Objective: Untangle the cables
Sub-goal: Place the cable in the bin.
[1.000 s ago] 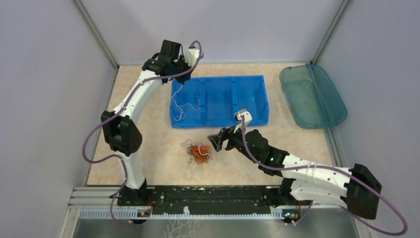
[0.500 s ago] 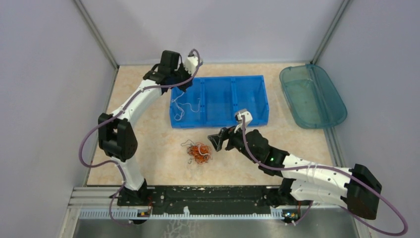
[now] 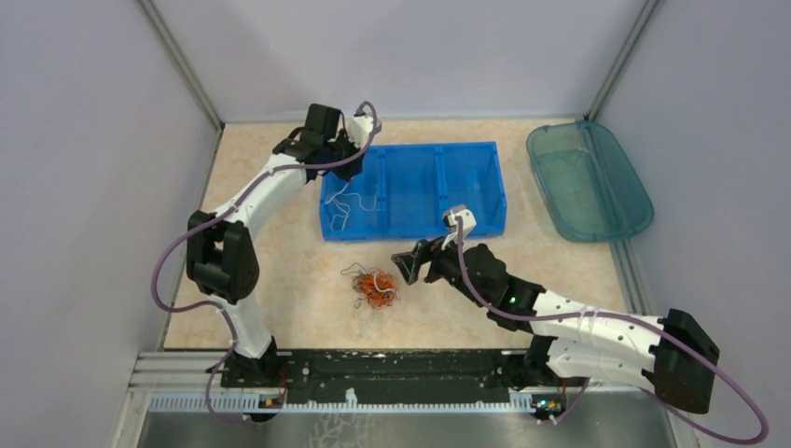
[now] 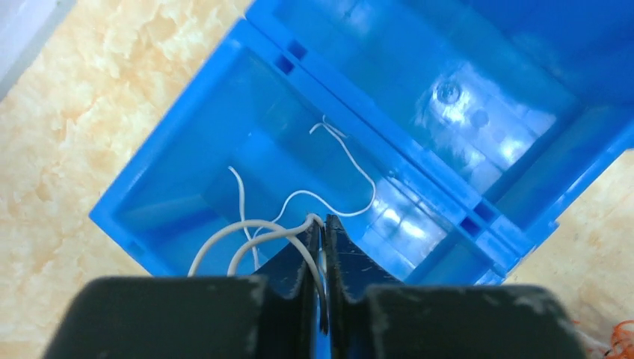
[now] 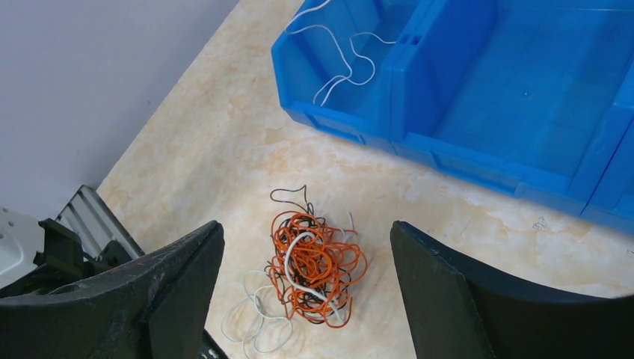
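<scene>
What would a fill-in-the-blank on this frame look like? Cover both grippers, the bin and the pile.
1. The cable pinched in the left gripper is ___ in colour.
2. In the top view, that gripper hangs over the ___ of the three compartments in the blue bin.
3. The right gripper stands ___ beside the tangled pile, holding nothing.
4. The tangled pile lies on the ___, not in the bin.

Missing words: white; leftmost; open; table

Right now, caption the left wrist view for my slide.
Left gripper, shut on white cables, poised over an end compartment of the blue bin.
</scene>
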